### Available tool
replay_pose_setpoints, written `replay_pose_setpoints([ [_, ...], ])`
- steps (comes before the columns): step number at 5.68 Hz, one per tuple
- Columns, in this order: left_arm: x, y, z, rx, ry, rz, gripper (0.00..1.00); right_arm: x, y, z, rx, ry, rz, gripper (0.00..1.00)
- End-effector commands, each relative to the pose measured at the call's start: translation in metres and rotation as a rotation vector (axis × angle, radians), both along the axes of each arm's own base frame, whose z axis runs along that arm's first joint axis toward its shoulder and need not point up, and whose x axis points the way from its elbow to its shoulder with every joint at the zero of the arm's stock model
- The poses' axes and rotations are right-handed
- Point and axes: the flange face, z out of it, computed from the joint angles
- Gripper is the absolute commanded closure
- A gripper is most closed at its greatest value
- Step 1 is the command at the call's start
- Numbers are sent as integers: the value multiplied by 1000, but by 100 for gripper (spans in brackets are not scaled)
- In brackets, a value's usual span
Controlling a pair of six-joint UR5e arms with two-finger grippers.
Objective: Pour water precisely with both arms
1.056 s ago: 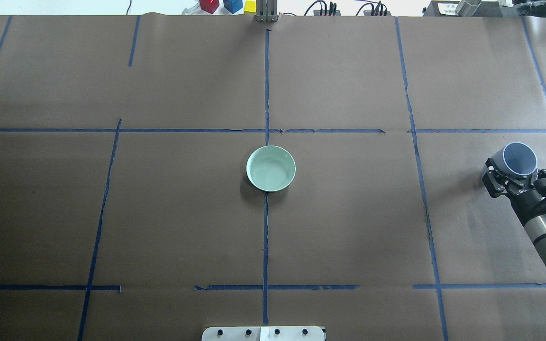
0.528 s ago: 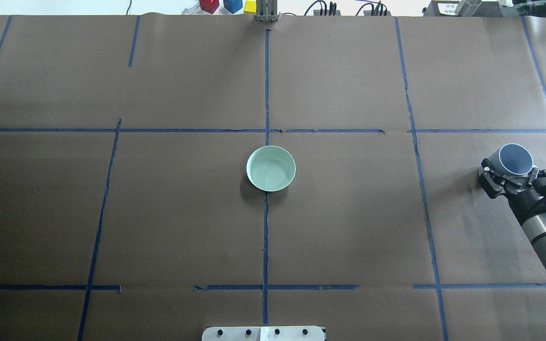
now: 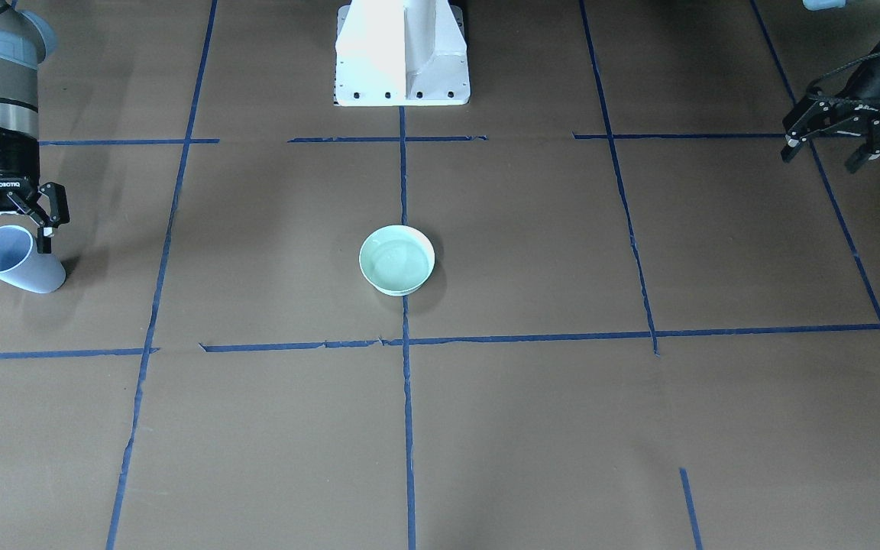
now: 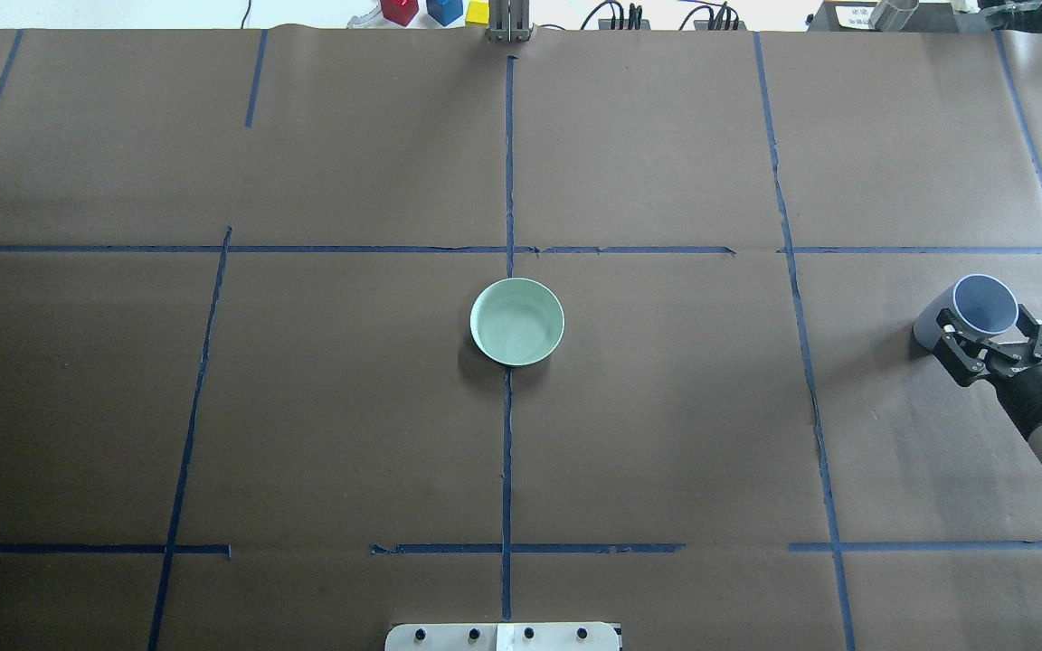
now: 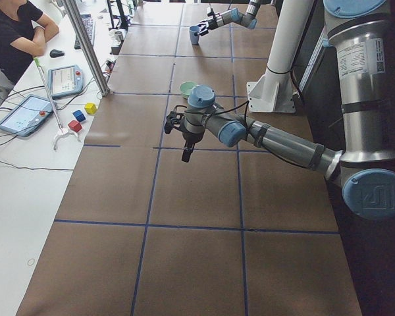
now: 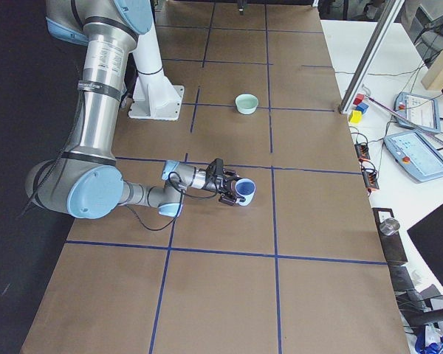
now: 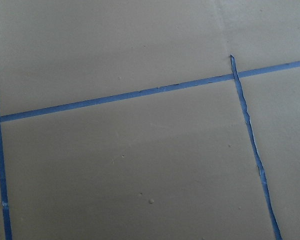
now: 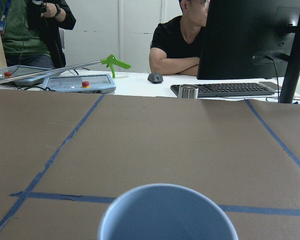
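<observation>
Right tool point(image 4: 993, 323): jaws wide, nothing clamped, fingers flanking the cup's near side; contact not discernible.
Cup point(image 4: 982, 303): blue, upright on the worktop point(image 4: 666, 407), far to the robot's right; contents cannot be told.
Left tool point(image 3: 822, 156): jaws spread, empty, over bare worktop, well apart.
Water point(image 4: 517, 327): faint sheen inside the green bowl point(image 4: 473, 321) at worktop centre.
Step judged: release and withdrawal from the cup.
Method: draw straight back along the tool's axis, jaws wide; a finger brushing the wall could tip the cup.
</observation>
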Motion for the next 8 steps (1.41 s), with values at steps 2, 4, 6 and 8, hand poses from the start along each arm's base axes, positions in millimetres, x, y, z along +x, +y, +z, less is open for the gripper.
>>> replay_pose_setpoints([
  [2,0,0,-2,1,3,-3,0,18,13,-12,-34,-22,-82,0],
  [4,0,-1,-3,3,3,-3,0,49,31,-14,-87,-14,-170,0],
  [6,0,0,-1,-2,1,-3,0,69,39,-11,-180,-28,-311,0],
  [8,-2,2,2,-7,-2,-5,0,136,11,-13,-259,-55,-423,0],
])
